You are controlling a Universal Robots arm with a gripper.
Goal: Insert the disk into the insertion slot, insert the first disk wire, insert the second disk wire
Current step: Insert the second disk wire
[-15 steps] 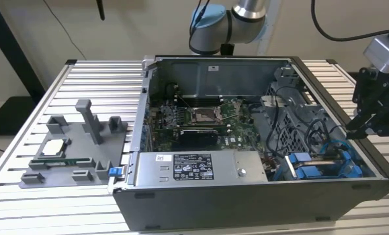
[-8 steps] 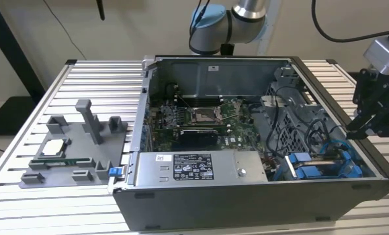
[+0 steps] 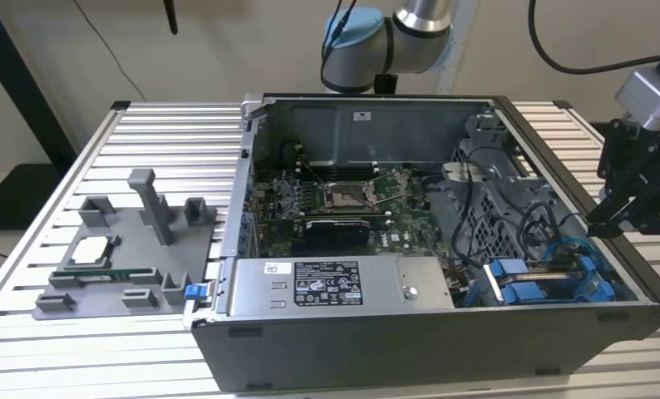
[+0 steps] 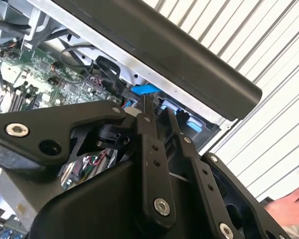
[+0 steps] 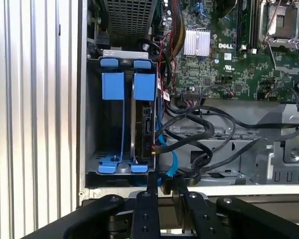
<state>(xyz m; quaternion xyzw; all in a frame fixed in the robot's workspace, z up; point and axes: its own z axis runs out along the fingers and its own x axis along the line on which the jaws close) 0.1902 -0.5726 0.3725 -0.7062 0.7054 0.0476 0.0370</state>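
By the case's [image 3: 419,357] corner slot [image 5: 92,124], end effector [image 5: 164,178] grip can't be told; tangled wires [image 5: 204,129] could be snagged beside disk [image 5: 142,129].

An open grey metal computer case [image 3: 419,362] stands on the slatted metal counter [image 3: 174,125]. A grey plastic fixture plate [image 3: 120,270] lies at the exterior view's left of it. Inside, the grey power-supply box [image 3: 342,287] lies along the near wall. Next to it, toward the exterior view's right, is the rectangular grey sheet-metal insertion slot [image 5: 91,129], with the silver blue-framed disk [image 5: 145,124] in it.

I see my arm [image 3: 363,46] bend at a joint up at the back. Its wrist [image 3: 654,93] sits at the exterior view's right. My black gripper [image 3: 613,223] hangs under it, pointing down.
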